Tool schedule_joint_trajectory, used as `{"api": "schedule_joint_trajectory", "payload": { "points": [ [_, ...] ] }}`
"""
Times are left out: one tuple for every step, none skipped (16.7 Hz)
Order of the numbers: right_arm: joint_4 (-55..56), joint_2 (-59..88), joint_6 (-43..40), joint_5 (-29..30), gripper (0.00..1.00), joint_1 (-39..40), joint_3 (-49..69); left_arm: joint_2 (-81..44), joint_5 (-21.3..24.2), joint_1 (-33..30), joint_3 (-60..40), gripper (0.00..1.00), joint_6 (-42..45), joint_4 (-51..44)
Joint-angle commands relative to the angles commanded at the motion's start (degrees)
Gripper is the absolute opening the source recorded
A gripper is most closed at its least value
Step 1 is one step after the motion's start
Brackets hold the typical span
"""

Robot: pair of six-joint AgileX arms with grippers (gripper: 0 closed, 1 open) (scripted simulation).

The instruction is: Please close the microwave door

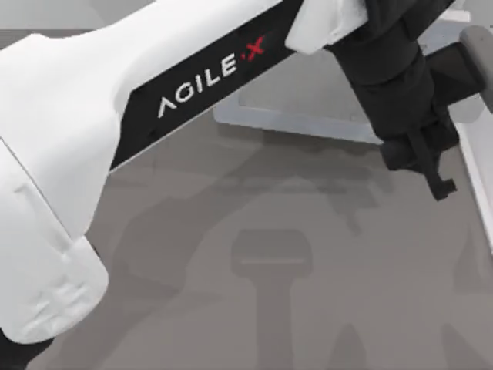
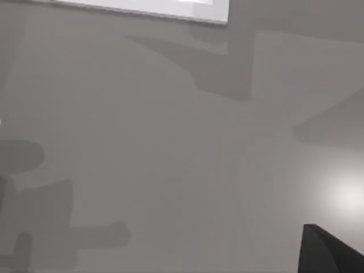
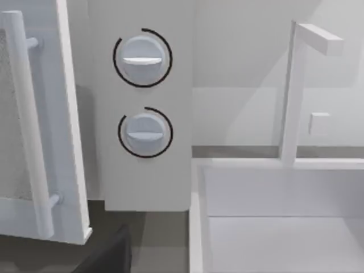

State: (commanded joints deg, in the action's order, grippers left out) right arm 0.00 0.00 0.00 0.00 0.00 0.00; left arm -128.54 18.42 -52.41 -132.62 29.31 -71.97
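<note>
The microwave door [image 3: 71, 114] is a white panel with a pale bar handle [image 3: 31, 131] and a greyish window. It stands swung out from the microwave [image 3: 142, 182], whose side panel carries two round knobs [image 3: 142, 60]. From above, the door [image 1: 293, 119] shows as a pale strip at the back of the table. My left arm reaches across from the left, and its black gripper [image 1: 435, 173] hangs just beyond the door's right end. A white panel edge [image 2: 170, 10] and one dark finger [image 2: 330, 250] show in the left wrist view. One dark finger [image 3: 108, 256] of my right gripper shows below the door.
A white sink [image 3: 273, 216] with a tall faucet [image 3: 293, 91] stands right beside the microwave's knob panel. Its pale rim [image 1: 476, 173] runs along the top view's right edge. Grey tabletop [image 1: 269, 270] spreads in front of the door.
</note>
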Motion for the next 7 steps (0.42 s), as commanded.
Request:
{"api": "schedule_joint_trajectory", "payload": {
  "points": [
    [0.0,0.0,0.0,0.0,1.0,0.0,0.0,-0.4,-1.45,0.35,-0.33,0.0,-0.17,0.03],
    [0.0,0.0,0.0,0.0,1.0,0.0,0.0,-0.46,-2.62,1.29,-1.25,0.0,-0.25,0.19],
    [0.0,0.0,0.0,0.0,1.0,0.0,0.0,-0.55,-3.19,2.73,-2.53,0.0,-0.22,0.36],
    [0.0,0.0,0.0,0.0,1.0,0.0,0.0,-0.44,-3.16,4.05,-3.69,0.0,-0.02,0.46],
    [0.0,0.0,0.0,0.0,1.0,0.0,0.0,-0.44,-2.55,4.81,-4.33,0.0,0.27,0.41],
    [0.0,0.0,0.0,0.0,1.0,0.0,0.0,-0.56,-1.92,5.04,-4.49,0.0,0.41,0.24],
    [0.0,0.0,0.0,0.0,1.0,0.0,0.0,-0.59,-1.83,5.05,-4.47,0.0,0.41,0.18]
  ]
}}
